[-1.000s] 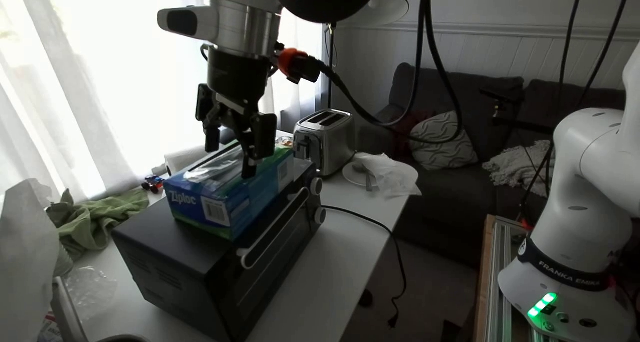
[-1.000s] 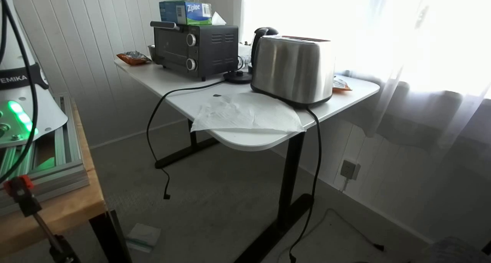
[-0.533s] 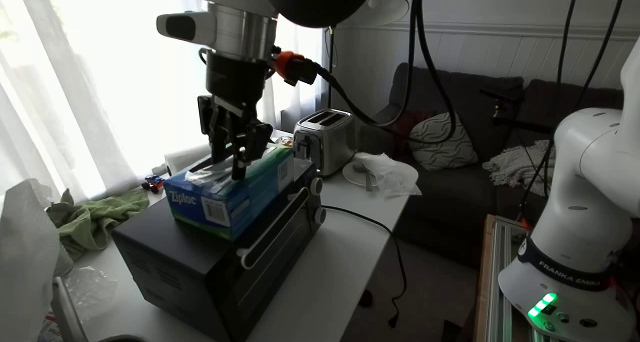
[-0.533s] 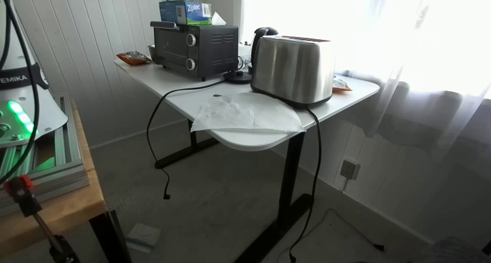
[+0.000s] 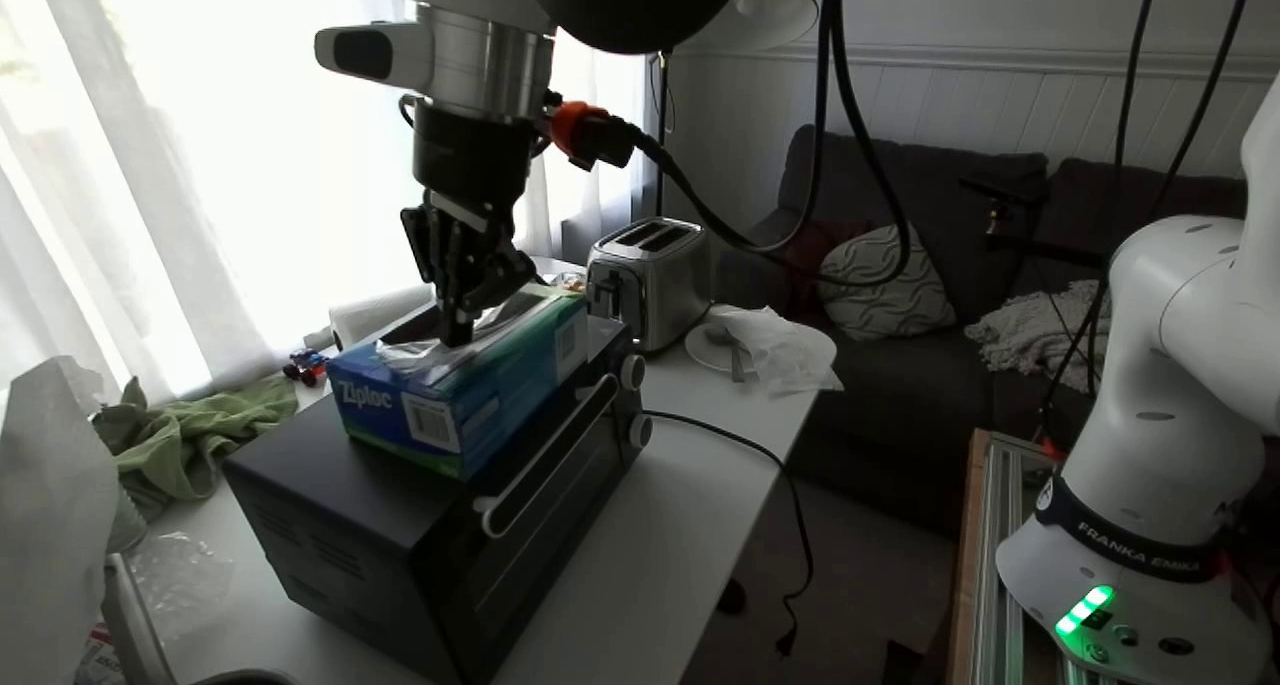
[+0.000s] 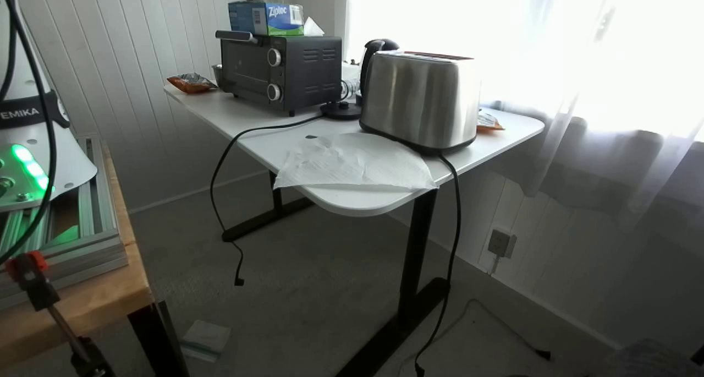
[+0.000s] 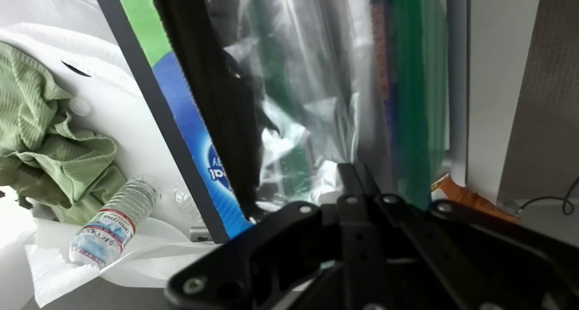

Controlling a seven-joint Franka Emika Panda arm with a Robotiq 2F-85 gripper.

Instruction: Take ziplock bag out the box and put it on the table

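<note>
In an exterior view, the camera looks down along the long white surface [image 5: 640, 565], past the boxy black toaster oven [image 5: 430, 525] toward a grey fabric sofa [image 5: 890, 415]. In an exterior view, it faces back, lower, the rounded steel toaster [image 6: 421, 102] nearest. Both share surface, oven and toaster. The wrist view, close, looks down past the black hand [image 7: 355, 170] into the blue cardboard box [image 7: 178, 115].

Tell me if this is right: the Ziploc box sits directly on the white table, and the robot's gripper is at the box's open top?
Not quite: both exterior views show the box sitting on top of the oven, and it is the oven that stands on the white table. The gripper is indeed at the box's open top.
</note>
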